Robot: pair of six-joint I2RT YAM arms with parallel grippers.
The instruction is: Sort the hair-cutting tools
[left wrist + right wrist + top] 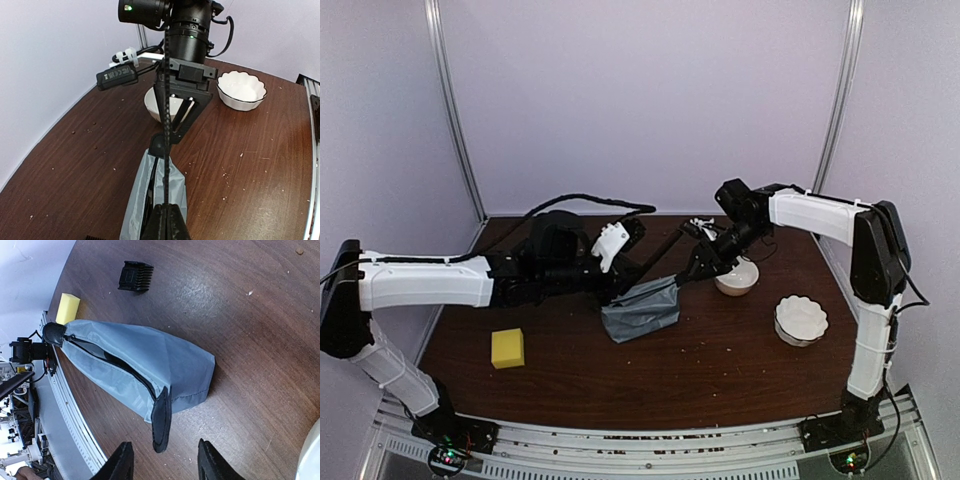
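My left gripper (165, 214) is shut on one end of the slim black comb (166, 125). The comb slants up over the grey zip pouch (642, 308) towards the right arm. The pouch (145, 357) lies on the table with its zip open, and something dark shows inside that I cannot identify. My right gripper (165, 446) is open, with the pouch's black end tab (161, 420) between its fingers (122, 462) but not gripped. A small black attachment (136, 277) lies on the table past the pouch.
Two white bowls (736, 278) (801, 318) stand to the right of the pouch, the nearer one just behind the right gripper. A yellow sponge (508, 348) lies front left. The table's near edge has a metal rail (650, 440).
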